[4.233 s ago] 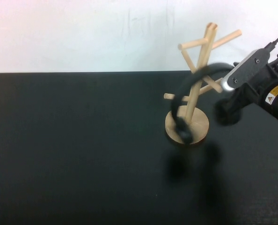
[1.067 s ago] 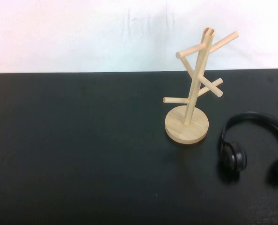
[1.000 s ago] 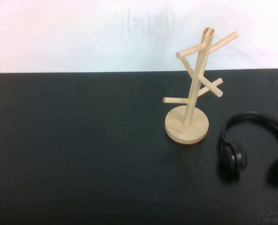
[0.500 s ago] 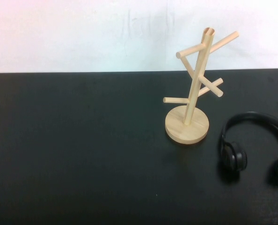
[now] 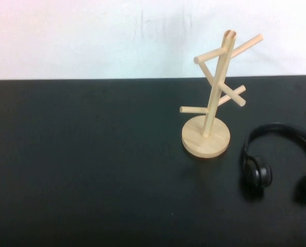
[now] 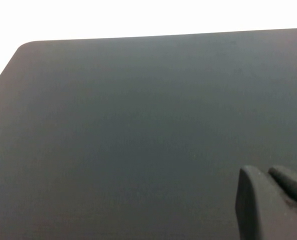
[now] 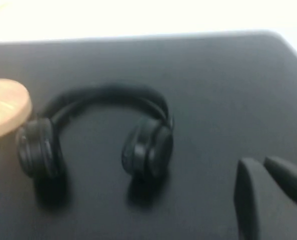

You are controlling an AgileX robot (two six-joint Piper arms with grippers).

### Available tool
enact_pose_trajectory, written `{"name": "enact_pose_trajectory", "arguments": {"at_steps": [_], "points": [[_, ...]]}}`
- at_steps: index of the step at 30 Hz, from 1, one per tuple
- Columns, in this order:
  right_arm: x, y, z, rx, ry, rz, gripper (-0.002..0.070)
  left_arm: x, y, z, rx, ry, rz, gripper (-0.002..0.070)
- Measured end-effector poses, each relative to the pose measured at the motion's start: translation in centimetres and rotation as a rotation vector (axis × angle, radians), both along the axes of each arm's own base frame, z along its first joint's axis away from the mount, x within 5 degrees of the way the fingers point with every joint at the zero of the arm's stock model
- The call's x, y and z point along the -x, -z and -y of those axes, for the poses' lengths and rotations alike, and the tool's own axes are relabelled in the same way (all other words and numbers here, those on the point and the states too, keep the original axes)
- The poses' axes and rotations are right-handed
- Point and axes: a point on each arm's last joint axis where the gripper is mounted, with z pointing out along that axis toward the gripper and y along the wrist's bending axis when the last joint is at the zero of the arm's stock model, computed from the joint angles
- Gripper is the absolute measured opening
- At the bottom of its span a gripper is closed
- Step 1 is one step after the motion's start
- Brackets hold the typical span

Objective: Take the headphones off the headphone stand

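The black headphones [image 5: 259, 173] lie on the black table to the right of the wooden headphone stand [image 5: 215, 87], off its pegs. They also show in the right wrist view [image 7: 148, 147], resting on both ear cups beside the stand's round base [image 7: 6, 105]. My right gripper [image 7: 261, 162] is drawn back from the headphones, shut and empty. My left gripper [image 6: 265, 171] is shut and empty over bare table. Neither arm shows in the high view.
The black table [image 5: 91, 154] runs back to a white wall. The table's far right corner [image 7: 283, 40] shows in the right wrist view, and its far left corner [image 6: 26, 47] shows in the left wrist view.
About four seconds ago my right gripper held the headphones beside the stand. Now they lie on the table and the arm has left the high view. Nothing moved in the last second.
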Motion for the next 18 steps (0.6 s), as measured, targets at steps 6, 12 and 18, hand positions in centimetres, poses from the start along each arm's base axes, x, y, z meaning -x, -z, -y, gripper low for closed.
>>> {"name": "enact_pose_trajectory", "arguments": {"at_steps": [6,12,18], "points": [[0.06,0.12,0.27,-0.030,0.062,0.000,-0.0006,0.00,0.00,0.00,0.000,0.000,0.000,0.0002],[0.07,0.12,0.39,-0.011,0.078,-0.003,-0.0006,0.00,0.00,0.00,0.000,0.000,0.000,0.0002],[0.07,0.12,0.39,-0.011,0.078,-0.003,-0.0006,0.00,0.00,0.00,0.000,0.000,0.000,0.0002]]}}
